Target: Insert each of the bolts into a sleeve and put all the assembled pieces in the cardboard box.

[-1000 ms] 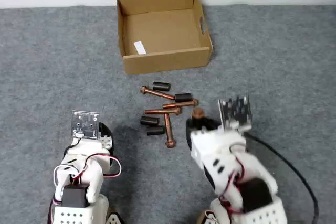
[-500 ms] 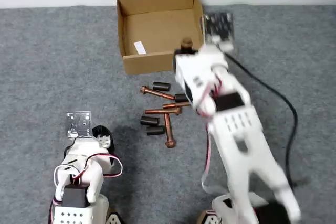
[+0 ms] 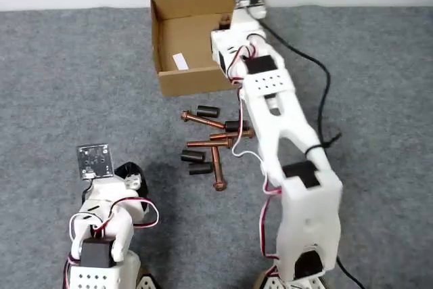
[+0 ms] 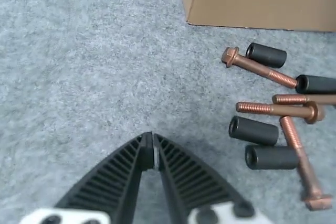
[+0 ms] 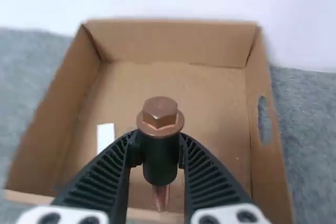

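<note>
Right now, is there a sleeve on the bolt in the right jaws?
Yes, a black sleeve surrounds the bolt below its hex head.

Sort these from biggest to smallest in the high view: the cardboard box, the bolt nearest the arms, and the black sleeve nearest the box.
1. cardboard box
2. bolt nearest the arms
3. black sleeve nearest the box
All lie about equally far away, so the order looks sure.

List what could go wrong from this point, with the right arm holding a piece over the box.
1. The right gripper clamps only the sleeve. The bolt may be loose in it, so a drop into the cardboard box could tip them apart.
2. A cable loop under that arm hangs by the loose bolts. Pulling back might drag them.
</note>
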Robot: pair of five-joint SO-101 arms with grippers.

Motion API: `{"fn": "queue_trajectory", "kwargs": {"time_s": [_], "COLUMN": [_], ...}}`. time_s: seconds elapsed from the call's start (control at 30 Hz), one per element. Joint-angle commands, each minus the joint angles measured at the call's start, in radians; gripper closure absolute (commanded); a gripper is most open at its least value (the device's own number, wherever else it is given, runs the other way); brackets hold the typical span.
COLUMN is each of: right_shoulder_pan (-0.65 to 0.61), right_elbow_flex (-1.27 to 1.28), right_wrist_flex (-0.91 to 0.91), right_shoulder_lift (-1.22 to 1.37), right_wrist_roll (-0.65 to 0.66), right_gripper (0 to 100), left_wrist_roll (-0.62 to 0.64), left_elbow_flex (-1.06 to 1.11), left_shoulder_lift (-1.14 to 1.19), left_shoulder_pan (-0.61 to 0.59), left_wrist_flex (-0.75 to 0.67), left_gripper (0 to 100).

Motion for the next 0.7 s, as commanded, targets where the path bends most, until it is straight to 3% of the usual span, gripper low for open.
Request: {"fn": "queue_trajectory", "kwargs": {"time_s": [0.0,0.3,0.5,0.67], "right_shoulder_pan": [0.007,0.007,-0.005,-0.033], "right_elbow_flex": [-0.118,-0.121,-0.121,-0.18], "right_wrist_flex": [-0.03,0.116,0.2,0.259], "right_shoulder_lift": [0.061,0.15,0.153,0.114], "right_wrist_roll": [0.058,0.103,0.103,0.097], "right_gripper": [99.1,98.7,85.8,85.1], "left_wrist_roll": [0.026,0.026,0.026,0.026], "left_elbow_flex": [-0.007,-0.007,-0.007,-0.007], "left_shoulder_lift": [-0.002,-0.002,-0.002,-0.002], "left_shoulder_pan": [-0.011,-0.011,-0.011,-0.011], "left_wrist_flex": [-0.012,-0.012,-0.012,-0.012], "left_gripper": [100,100,100,100]}}
